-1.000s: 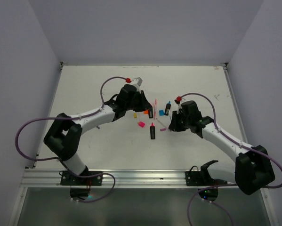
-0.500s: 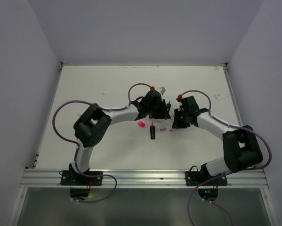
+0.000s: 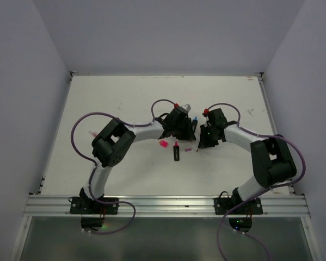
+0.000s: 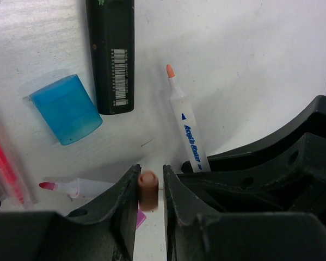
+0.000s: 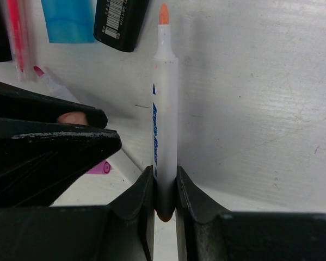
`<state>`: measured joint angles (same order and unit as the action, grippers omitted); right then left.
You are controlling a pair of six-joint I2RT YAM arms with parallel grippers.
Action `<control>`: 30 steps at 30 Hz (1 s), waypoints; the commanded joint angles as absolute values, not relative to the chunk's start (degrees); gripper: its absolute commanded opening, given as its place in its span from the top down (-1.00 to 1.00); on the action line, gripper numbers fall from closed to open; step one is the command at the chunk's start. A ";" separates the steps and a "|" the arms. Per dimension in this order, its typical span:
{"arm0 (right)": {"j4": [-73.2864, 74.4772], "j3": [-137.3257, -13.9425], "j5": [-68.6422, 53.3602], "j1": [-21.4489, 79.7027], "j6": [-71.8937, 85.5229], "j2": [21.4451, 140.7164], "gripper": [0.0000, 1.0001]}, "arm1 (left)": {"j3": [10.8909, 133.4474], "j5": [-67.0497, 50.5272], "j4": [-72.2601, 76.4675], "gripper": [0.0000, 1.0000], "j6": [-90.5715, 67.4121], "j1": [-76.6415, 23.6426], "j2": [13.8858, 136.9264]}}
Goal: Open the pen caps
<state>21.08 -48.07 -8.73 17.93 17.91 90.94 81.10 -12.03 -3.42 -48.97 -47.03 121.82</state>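
At the bottom middle of the left wrist view, the left gripper [image 4: 150, 182] has its fingers narrow, pinching an orange cap [image 4: 148, 191] between them. The cap is off its pen. The white pen [image 4: 185, 136] lies just right of it, its bare orange tip pointing up the frame.

In the right wrist view, the right gripper [image 5: 165, 187] at bottom centre is clamped on that pen's lower barrel. The left gripper's black fingers come in from the left edge with the cap just showing between them.

A blue cap [image 4: 66, 109] lies loose on the table [image 4: 250, 65] at the left of the left wrist view. It is just beside a black highlighter [image 4: 112, 54] that runs off the top edge. A pink-tipped pen [image 4: 70, 186] lies uncapped at lower left. A magenta cap [image 5: 99, 167] lies on the table below the left fingers in the right wrist view.

From overhead, both arms meet near the middle of the frame. A pink cap [image 3: 163, 143] and a second highlighter [image 3: 177, 152] lie just below and left of the grippers.
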 commanded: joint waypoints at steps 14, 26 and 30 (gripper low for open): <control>23.29 -47.37 -9.58 17.49 18.10 91.67 0.35 | 82.27 -10.02 -4.66 0.19 -50.45 -46.85 118.32; 22.41 -47.63 -10.81 17.23 19.69 83.87 0.08 | 76.38 -1.34 -9.74 -0.11 -46.15 -44.12 99.08; 24.25 -49.48 -10.99 17.14 20.04 78.85 -0.07 | 72.61 4.12 -13.61 -0.42 -43.51 -41.41 92.39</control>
